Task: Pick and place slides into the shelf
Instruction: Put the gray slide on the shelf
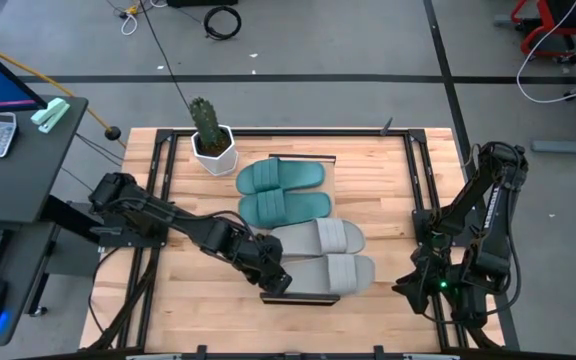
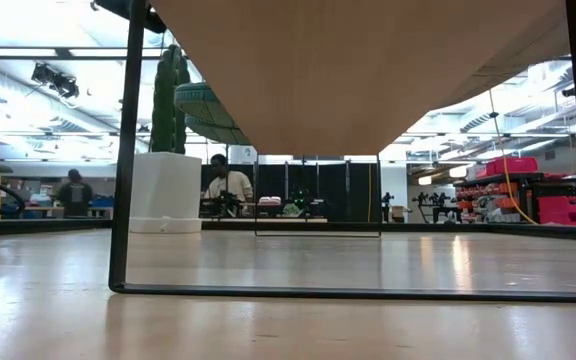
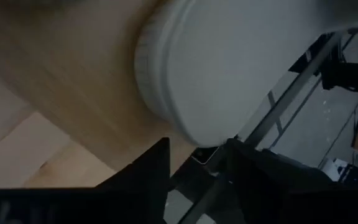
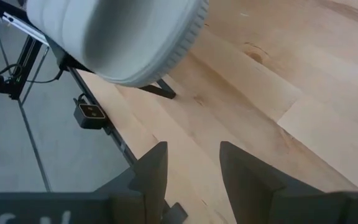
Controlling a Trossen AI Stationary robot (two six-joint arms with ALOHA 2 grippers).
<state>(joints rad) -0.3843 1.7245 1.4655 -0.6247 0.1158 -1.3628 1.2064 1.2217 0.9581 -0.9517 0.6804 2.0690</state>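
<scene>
Two teal slides [image 1: 281, 192], two pale grey slides [image 1: 323, 254], light wooden shelf [image 1: 298, 298]; green cactus [image 1: 204, 117], white pot [image 1: 214, 150]

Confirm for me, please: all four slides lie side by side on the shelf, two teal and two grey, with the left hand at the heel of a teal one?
Not quite. The high view shows the left hand at the heel of a grey slide, the last in the row, not a teal one. The rest holds: two teal slides and two grey lie side by side on the shelf.
</scene>
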